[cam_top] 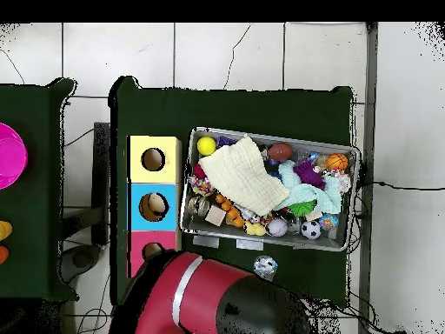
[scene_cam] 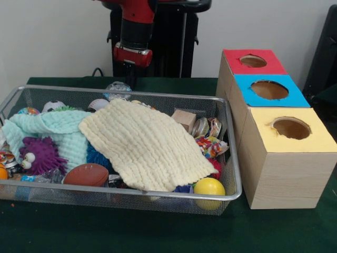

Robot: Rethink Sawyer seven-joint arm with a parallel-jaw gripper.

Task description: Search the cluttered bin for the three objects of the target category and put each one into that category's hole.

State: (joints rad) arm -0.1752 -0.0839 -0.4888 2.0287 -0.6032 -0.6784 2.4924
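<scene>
The bin (scene_cam: 232, 158) is a silver wire-mesh basket full of toys; it also shows in the overhead view (cam_top: 186, 196). A cream cloth (scene_cam: 147, 147) and a mint cloth (scene_cam: 55, 129) cover much of its contents. Around them lie a purple spiky toy (scene_cam: 39, 156), a brown football (scene_cam: 87, 175), a yellow ball (scene_cam: 209, 187) and a wooden block (scene_cam: 184, 119). Three wooden boxes stand beside the bin, with a red-topped hole (scene_cam: 253, 61), a blue one (scene_cam: 269, 90) and a yellow one (scene_cam: 290, 128). My gripper (scene_cam: 129, 79) hangs behind the bin's far rim, beside a shiny clear ball (scene_cam: 118, 87).
The overhead view shows a soccer ball (cam_top: 310, 230) and an orange basketball (cam_top: 337, 162) in the bin, and the shiny ball (cam_top: 265, 265) on the green cloth outside it. My arm (cam_top: 209, 300) covers the table's far side. A second table (cam_top: 35, 261) with a pink object (cam_top: 9, 155) stands apart.
</scene>
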